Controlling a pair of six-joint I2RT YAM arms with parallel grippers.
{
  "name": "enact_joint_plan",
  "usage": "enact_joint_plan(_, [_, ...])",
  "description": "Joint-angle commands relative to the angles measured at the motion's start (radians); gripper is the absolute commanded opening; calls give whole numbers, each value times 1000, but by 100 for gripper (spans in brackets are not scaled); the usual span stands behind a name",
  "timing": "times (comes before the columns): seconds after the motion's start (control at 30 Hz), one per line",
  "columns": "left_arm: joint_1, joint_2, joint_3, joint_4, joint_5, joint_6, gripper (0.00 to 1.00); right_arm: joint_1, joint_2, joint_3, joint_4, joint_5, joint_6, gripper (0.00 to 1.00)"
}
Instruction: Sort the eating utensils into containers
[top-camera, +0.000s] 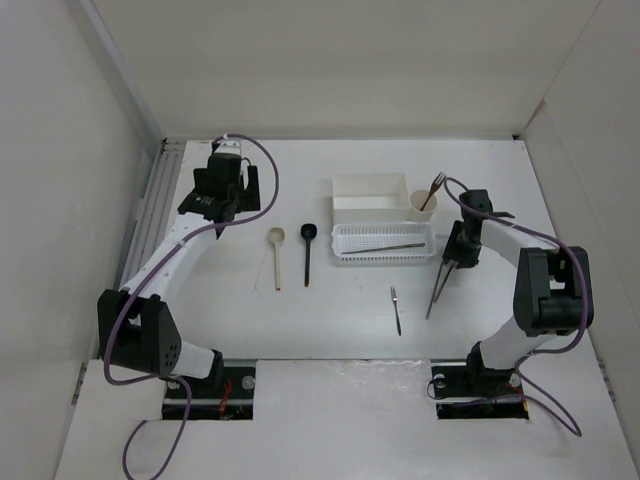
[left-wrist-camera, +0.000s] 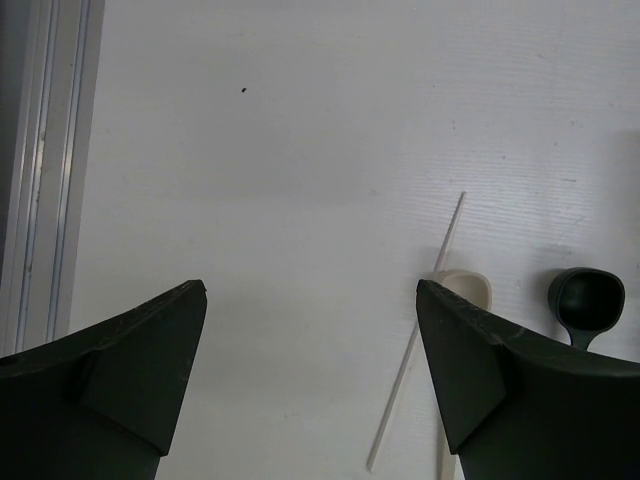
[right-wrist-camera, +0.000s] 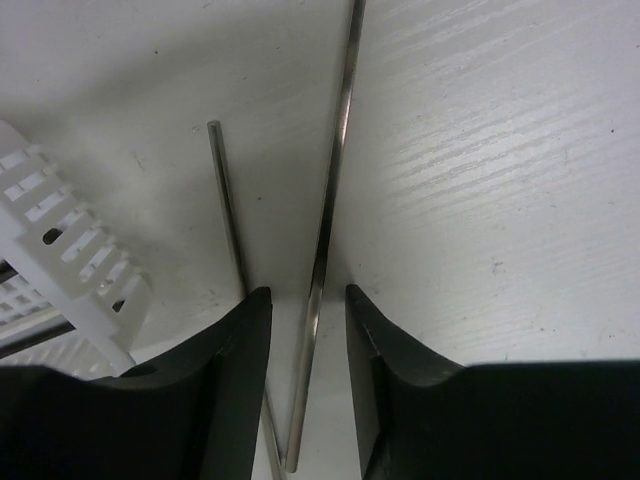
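My right gripper (top-camera: 455, 256) is low at the table, its jaws a narrow gap apart around one of two thin dark chopsticks (top-camera: 437, 290). In the right wrist view the gripper (right-wrist-camera: 308, 295) straddles the longer stick (right-wrist-camera: 335, 170) without clamping it; the second stick (right-wrist-camera: 225, 200) passes under the left finger. My left gripper (top-camera: 221, 217) is open and empty over bare table, left of the beige spoon (top-camera: 277, 255), the pale stick (top-camera: 262, 268) and the black spoon (top-camera: 307, 250). In the left wrist view the gripper (left-wrist-camera: 311, 290) has the beige spoon (left-wrist-camera: 470, 285) by its right finger.
A white perforated basket (top-camera: 345, 257) holds a dark stick (top-camera: 395, 247). Behind it stand a white box (top-camera: 370, 180) and a beige cup (top-camera: 423, 203) with a fork (top-camera: 434, 187) in it. A small dark fork (top-camera: 396, 310) lies in front. The basket corner (right-wrist-camera: 60, 240) is close left of my right gripper.
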Motion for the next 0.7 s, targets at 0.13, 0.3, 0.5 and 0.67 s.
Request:
enact_joint_plan(0.13, [-3,-58,-16,30,-25,-6,84,-3,-9,-32,-6,17,69,24])
enact_joint_plan(0.3, [-3,-67,-25,30,-25,-6,84,-53,-20,-57,14,42,87,0])
enact_joint_plan(0.5, [-3,-76,-26,30,-43,3,84,-62,-80,-66,32,57,96,0])
enact_joint_plan(0.67, [-3,-67,-26,30,-43,3,84,-62,-256,-75,32,130,84,0])
